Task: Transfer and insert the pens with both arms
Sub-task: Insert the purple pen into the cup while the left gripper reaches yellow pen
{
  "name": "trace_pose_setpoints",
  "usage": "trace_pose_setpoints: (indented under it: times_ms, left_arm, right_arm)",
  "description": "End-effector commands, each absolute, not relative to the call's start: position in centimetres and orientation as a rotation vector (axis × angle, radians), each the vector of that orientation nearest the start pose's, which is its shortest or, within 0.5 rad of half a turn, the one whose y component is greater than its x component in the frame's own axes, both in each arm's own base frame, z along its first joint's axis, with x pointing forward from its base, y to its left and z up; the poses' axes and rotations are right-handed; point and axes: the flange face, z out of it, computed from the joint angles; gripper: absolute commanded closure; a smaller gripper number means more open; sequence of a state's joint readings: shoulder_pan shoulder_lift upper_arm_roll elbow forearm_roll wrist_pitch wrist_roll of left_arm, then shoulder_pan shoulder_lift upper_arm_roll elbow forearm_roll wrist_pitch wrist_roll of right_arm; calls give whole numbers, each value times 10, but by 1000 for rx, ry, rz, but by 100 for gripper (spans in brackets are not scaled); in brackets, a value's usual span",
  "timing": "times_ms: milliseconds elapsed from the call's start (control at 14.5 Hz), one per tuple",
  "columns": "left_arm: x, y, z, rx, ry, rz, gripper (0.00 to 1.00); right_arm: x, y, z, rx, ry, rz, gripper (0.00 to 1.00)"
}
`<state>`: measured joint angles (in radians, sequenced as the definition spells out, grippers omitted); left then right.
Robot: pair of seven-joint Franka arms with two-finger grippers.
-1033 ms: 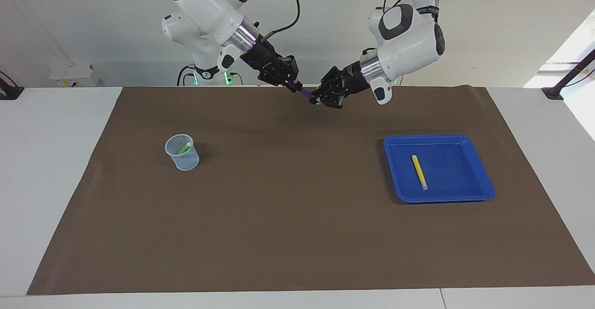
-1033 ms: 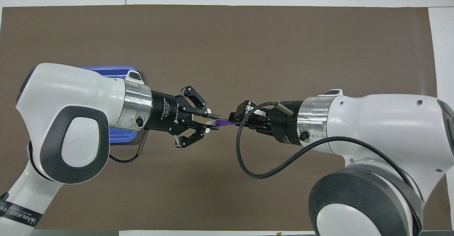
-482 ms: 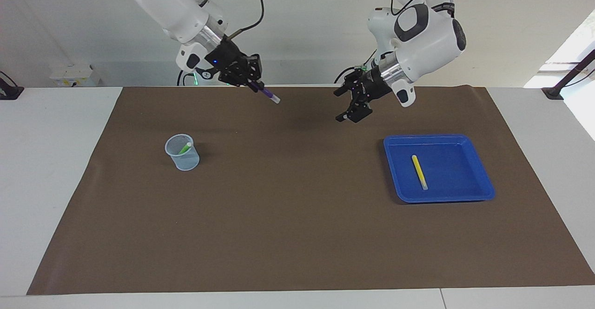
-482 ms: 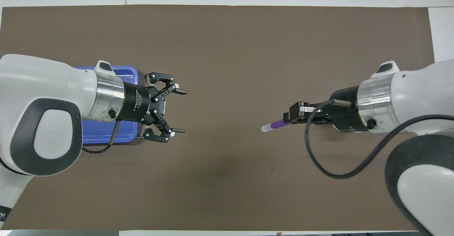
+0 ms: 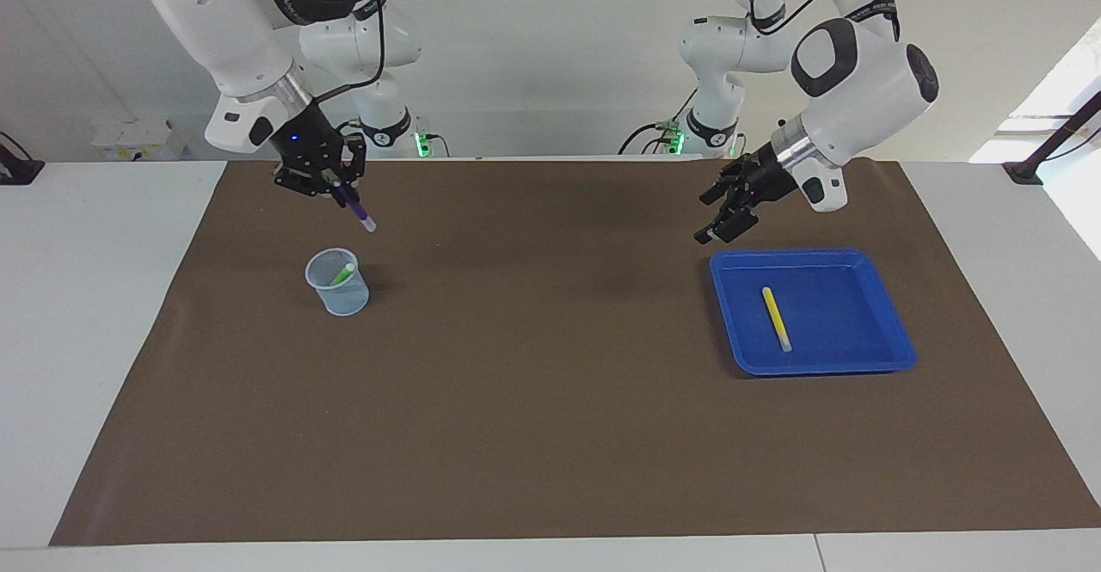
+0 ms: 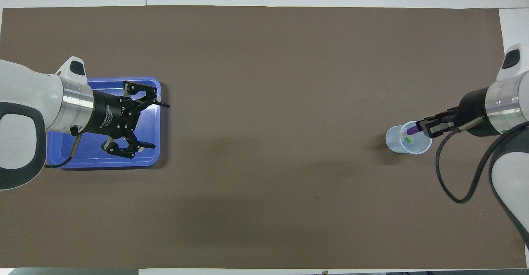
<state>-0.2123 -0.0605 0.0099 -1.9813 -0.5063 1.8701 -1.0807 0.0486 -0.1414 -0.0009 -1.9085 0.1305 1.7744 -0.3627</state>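
Note:
My right gripper (image 5: 334, 180) is shut on the purple pen (image 5: 354, 207) and holds it tilted, pale cap end down, above the clear cup (image 5: 337, 283). The green pen (image 5: 342, 274) stands in that cup. In the overhead view the right gripper (image 6: 425, 127) and the purple pen (image 6: 411, 130) are over the cup (image 6: 413, 147), with the green pen (image 6: 408, 139) inside. My left gripper (image 5: 712, 218) is open and empty, in the air over the edge of the blue tray (image 5: 839, 335). The yellow pen (image 5: 776, 318) lies in the tray. In the overhead view the left gripper (image 6: 160, 125) covers part of the tray (image 6: 103, 164), and the yellow pen is hidden.
A brown mat (image 5: 550, 434) covers most of the white table. The cup stands toward the right arm's end, the tray toward the left arm's end. My two white arms with green-lit bases (image 5: 389, 125) stand at the robots' edge of the table.
The left gripper let go of the purple pen and swung back over the tray. The right gripper carried the pen from the table's middle to above the cup.

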Motion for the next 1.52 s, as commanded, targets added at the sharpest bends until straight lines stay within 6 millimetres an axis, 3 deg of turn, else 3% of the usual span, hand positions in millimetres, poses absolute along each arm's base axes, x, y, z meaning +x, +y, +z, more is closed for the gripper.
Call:
trace_pose_setpoints:
  times_ms: [0, 276, 482, 689, 758, 896, 1102, 1309, 1447]
  left_arm:
    - [525, -128, 472, -3080, -1340, 409, 0]
    - [542, -95, 422, -3114, -710, 270, 0]
    - [560, -47, 397, -3172, -473, 163, 0]
    - [568, -37, 362, -3211, -88, 111, 0]
    - [571, -36, 352, -3212, -33, 108, 0]
    - [576, -44, 329, -3210, 26, 112, 0]
    - [582, -46, 305, -3170, 209, 141, 5]
    - [589, -53, 296, -3162, 237, 151, 9]
    - [589, -55, 295, -3162, 242, 146, 19]
  right_arm:
    - [509, 22, 525, -3010, -685, -51, 100]
    - [529, 8, 475, -3028, -868, 6, 100]
    - [534, 5, 461, -3027, -931, 24, 100]
    - [532, -1, 454, -3033, -897, 38, 100]
    - [529, -1, 449, -3031, -899, 37, 77]
    - [529, -1, 450, -3029, -902, 34, 0]
    - [530, -9, 472, -3007, -836, 8, 0]
    - [530, 5, 528, -2864, -721, -65, 0]
    - [524, 7, 553, -2643, -565, -103, 0]
